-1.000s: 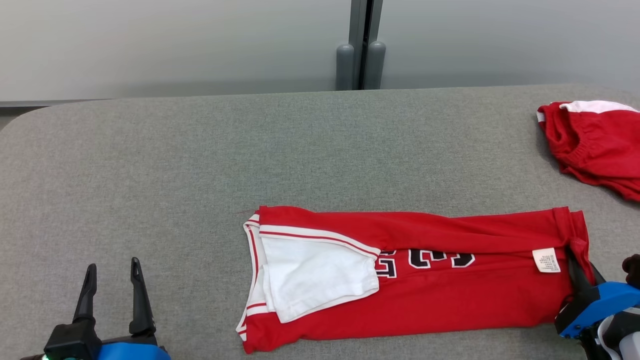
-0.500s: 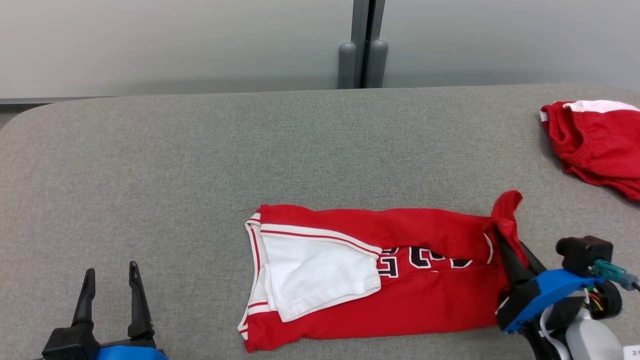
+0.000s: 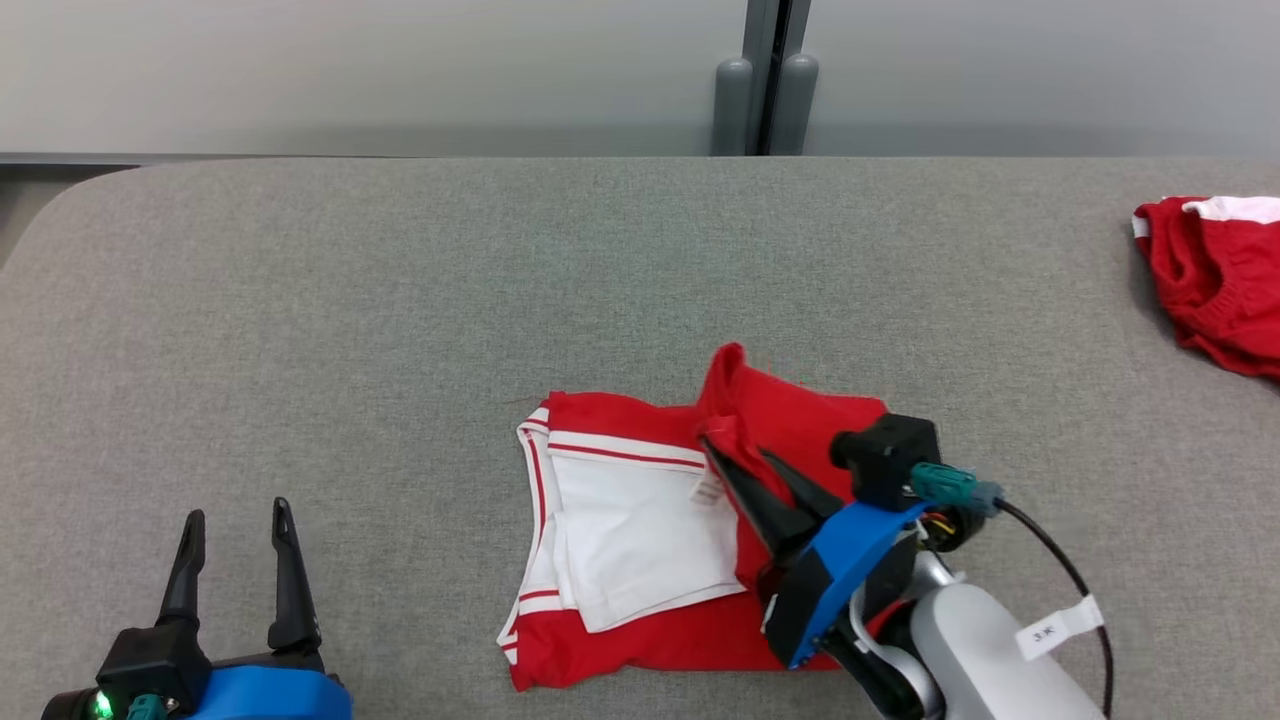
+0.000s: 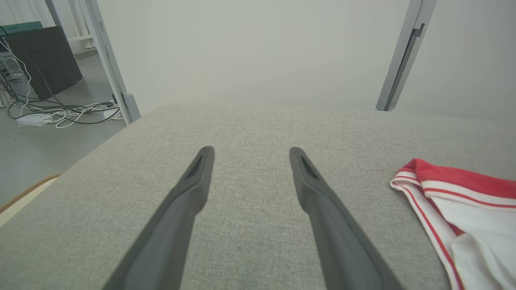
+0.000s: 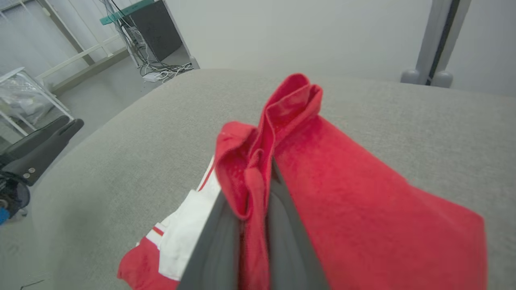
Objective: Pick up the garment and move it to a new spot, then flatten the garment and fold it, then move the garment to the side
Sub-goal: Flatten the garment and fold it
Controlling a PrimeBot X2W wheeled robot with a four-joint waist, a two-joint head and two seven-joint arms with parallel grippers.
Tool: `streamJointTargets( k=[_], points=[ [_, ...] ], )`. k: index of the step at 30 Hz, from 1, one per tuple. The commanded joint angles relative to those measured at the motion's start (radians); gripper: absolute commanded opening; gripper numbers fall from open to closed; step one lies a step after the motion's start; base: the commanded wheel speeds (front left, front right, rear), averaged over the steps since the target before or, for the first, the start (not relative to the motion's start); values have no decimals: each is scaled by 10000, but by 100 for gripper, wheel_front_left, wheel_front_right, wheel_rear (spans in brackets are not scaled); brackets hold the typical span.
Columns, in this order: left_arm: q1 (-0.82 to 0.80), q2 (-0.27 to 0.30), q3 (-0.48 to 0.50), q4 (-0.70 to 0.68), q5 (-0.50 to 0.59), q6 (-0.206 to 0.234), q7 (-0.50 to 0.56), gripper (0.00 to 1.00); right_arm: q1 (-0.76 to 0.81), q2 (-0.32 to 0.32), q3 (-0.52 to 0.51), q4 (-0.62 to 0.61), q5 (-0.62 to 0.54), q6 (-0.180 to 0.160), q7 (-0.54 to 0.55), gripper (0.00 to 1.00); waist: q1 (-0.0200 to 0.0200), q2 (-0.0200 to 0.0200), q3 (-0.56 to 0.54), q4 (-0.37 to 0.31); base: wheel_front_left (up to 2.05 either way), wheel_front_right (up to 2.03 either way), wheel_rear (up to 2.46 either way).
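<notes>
Since a second earlier, the right gripper [image 3: 735,452] had carried the red end of the garment [image 3: 640,540] leftward over itself, roughly halving its length. The head camera had also shifted a little. The garment lay near the front middle of the grey table [image 3: 400,300], white panel facing up. The right gripper's fingers were clamped on a raised bunch of red cloth. The left gripper [image 3: 238,510] hovered well apart at the left, fingers spread and empty. The folding step appeared to be in hand. The next move would likely call for lowering the held edge squarely onto the white panel, then letting go.
</notes>
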Motion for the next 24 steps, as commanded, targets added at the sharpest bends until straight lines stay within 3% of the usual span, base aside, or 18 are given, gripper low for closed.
streamJointTargets(
  k=[1,20,21,22,23,24],
  points=[
    [-199,-13,15,16,-33,-41,-24,100,-203,64,147,70,67,2,-32,0,-1,-1,56,45,0,0,0],
    [-557,-16,-345,218,-328,95,-22,100,-2099,296,2773,2317,2008,2,-1386,0,-1,-1,412,448,0,0,0],
    [-580,-16,-357,238,-331,96,-22,100,-2181,296,2843,2456,2074,3,-1477,38,-1,-1,422,456,0,0,0],
    [-599,-16,-358,256,-344,99,-22,100,-2244,298,2918,2570,2150,3,-1575,87,-1,-1,426,458,0,0,0],
    [-604,-16,-366,264,-352,98,-24,100,-2293,300,2996,2669,2253,2,-1668,100,-1,-1,422,453,0,0,0],
    [-595,-15,-370,273,-353,108,-22,100,-2368,297,3038,2764,2315,2,-1809,100,-1,-1,413,441,0,0,0]
  ],
)
